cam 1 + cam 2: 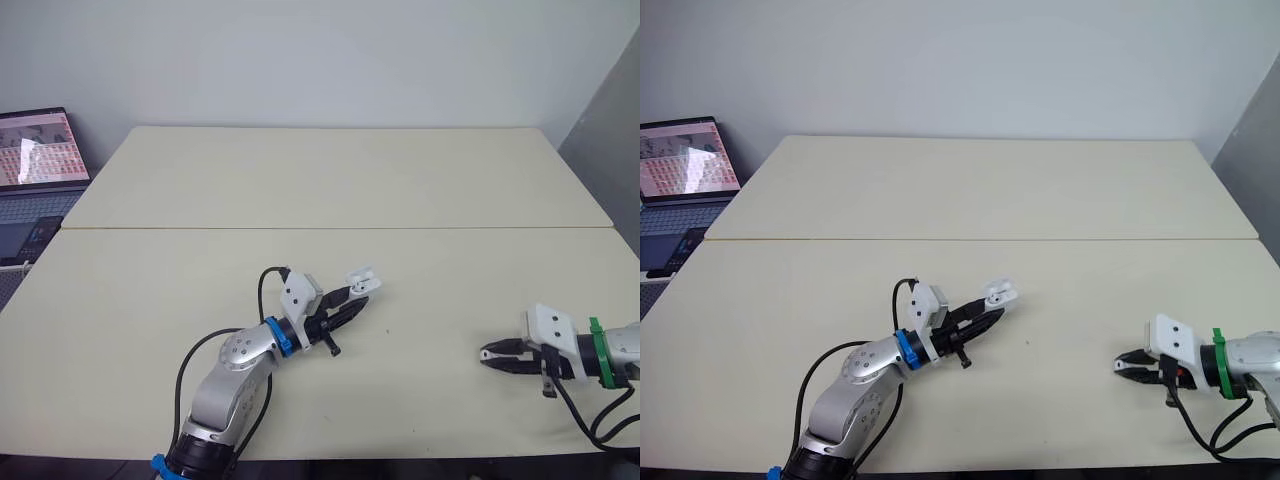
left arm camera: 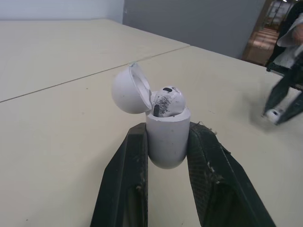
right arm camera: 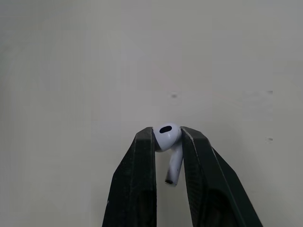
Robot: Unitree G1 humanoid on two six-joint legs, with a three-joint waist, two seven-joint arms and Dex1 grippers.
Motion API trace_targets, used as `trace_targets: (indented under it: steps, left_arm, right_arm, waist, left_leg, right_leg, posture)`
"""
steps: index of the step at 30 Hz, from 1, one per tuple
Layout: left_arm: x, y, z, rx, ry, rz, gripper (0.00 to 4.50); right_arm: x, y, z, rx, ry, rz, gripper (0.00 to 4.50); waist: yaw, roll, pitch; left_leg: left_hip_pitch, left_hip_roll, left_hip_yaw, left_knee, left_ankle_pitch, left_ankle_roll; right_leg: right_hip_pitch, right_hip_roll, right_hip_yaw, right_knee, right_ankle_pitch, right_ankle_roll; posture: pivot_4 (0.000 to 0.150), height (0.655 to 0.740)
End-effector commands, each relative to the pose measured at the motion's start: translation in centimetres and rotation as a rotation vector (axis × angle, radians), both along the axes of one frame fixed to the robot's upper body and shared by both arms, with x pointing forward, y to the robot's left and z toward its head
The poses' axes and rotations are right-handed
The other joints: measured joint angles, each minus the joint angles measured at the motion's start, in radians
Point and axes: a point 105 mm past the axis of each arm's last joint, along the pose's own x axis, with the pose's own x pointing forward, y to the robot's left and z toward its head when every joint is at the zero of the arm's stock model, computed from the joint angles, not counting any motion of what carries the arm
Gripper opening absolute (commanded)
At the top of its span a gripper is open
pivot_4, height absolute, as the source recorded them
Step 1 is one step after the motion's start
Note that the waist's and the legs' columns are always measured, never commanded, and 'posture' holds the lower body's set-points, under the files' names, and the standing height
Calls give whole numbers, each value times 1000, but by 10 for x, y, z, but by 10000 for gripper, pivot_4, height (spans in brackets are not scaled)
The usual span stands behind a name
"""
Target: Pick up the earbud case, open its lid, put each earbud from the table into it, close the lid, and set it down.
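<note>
My left gripper [image 1: 350, 300] is shut on the white earbud case [image 2: 166, 137], held just above the table near its middle. The case's lid [image 2: 128, 89] stands open, and one earbud [image 2: 166, 101] sits in the case. My right gripper [image 1: 488, 353] is low over the table at the right, shut on the second white earbud [image 3: 168, 142], whose stem hangs down between the fingers [image 3: 137, 179]. The right gripper [image 2: 284, 101] also shows blurred in the left wrist view, apart from the case.
An open laptop [image 1: 38, 160] stands off the table's left edge. A seam [image 1: 330, 228] runs across the cream table between its two halves. A small dark speck [image 1: 389, 333] lies on the table between the grippers.
</note>
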Motion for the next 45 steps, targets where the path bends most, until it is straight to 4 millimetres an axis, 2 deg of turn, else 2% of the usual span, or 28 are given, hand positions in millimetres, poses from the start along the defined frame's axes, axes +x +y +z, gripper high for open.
trace_targets:
  steps: [1,5,12,19,23,24,27,31,36,41,45]
  left_arm:
    - [-3,-4,11,-29,-41,-27,7814]
    - [-1,-3,11,-21,-46,-21,7814]
    - [-1,0,10,-15,-46,-14,7814]
    - [-1,0,10,-12,-45,-19,7814]
    - [-2,1,10,-11,-41,-23,7814]
    - [-2,1,10,-10,-41,-23,7814]
    - [-2,1,10,-8,-41,-28,7814]
    - [-1,0,10,-11,-41,-29,7814]
    - [-1,-2,11,-12,-42,-34,7814]
    - [-1,-2,11,-9,-45,-35,7814]
    - [-1,-2,10,-8,-44,-34,7814]
  right_arm:
    - [-6,-7,-5,-83,-14,125,4188]
    - [-2,-17,-13,-119,-7,129,4188]
    - [-3,-21,-19,-167,21,168,4188]
    - [-2,-31,-17,-298,32,162,28575]
    - [-2,-9,2,-260,29,108,43210]
    - [-4,-5,5,-257,34,102,44782]
    - [-10,0,9,-370,48,90,44782]
    - [1,-8,10,-572,-21,-60,44782]
    - [1,-5,5,-630,-7,-89,44782]
    - [-5,6,3,-613,35,-80,44782]
    - [-4,7,0,-629,44,-90,44782]
  waist:
    - [0,0,0]
    - [1,0,0]
    - [2,0,0]
    - [12,0,0]
    - [25,0,0]
    - [25,0,0]
    - [26,1,-1]
    - [25,1,-1]
    - [25,0,-1]
    - [24,0,-1]
    - [23,0,-1]
  left_leg:
    - [1,0,0,0,0,0]
    - [1,0,0,0,0,0]
    - [1,0,-1,0,0,0]
    - [1,0,-1,1,0,0]
    - [0,0,-2,1,0,0]
    - [0,0,-2,1,0,0]
    - [0,0,-1,1,0,0]
    - [0,0,-2,1,0,0]
    - [-1,0,-2,1,0,0]
    - [-1,0,-2,1,0,0]
    - [-1,0,-2,1,0,0]
  right_leg:
    - [1,0,0,0,0,0]
    - [1,0,0,0,0,0]
    - [1,0,0,0,0,0]
    - [2,-1,0,0,0,0]
    - [1,-1,0,0,0,0]
    - [1,-1,0,0,0,0]
    - [0,-1,0,0,0,0]
    - [0,-1,0,0,0,0]
    - [-1,-1,0,0,0,0]
    - [0,-1,-1,0,0,0]
    - [-1,-1,-1,0,0,0]
  posture:
    - [1500,7400]
    - [1500,7400]
    - [1500,7400]
    - [1500,7400]
    - [1500,7400]
    - [1500,7400]
    - [1500,7400]
    - [1500,7400]
    - [1500,7400]
    - [1500,7400]
    - [1500,7400]
